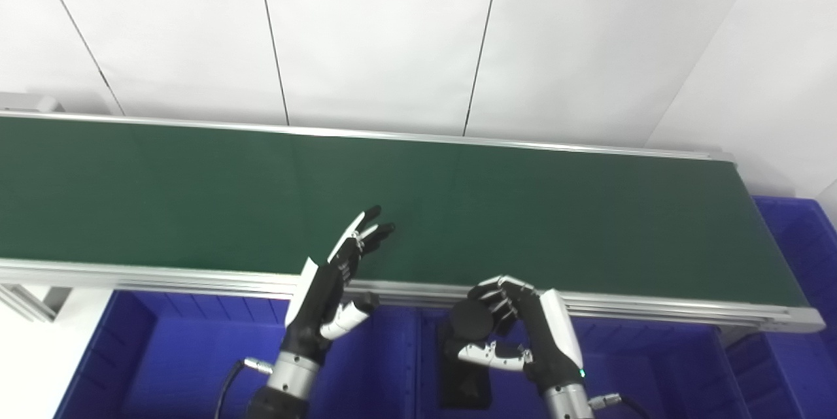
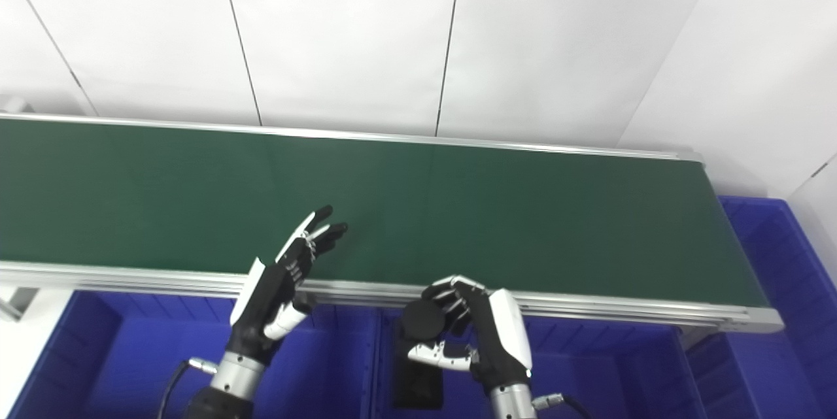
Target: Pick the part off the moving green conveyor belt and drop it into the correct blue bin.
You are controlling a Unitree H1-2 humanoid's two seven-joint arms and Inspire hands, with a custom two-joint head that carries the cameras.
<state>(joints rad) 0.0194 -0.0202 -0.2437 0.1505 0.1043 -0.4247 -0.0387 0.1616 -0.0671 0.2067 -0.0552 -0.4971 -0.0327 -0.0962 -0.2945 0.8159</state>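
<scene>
Left eye view — one part (image 1: 472, 319) clasped by right hand (image 1: 523, 327).

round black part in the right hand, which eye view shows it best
Left eye view: the round black part sits larger and clearer in the right hand. The right eye view shows the same part, slightly smaller.

Black part (image 1: 471, 319) in right hand (image 1: 523, 327)

bins (image 1: 196, 340) lie before the conveyor belt (image 1: 458, 210), another bin (image 1: 801, 236) at its right end.
</scene>
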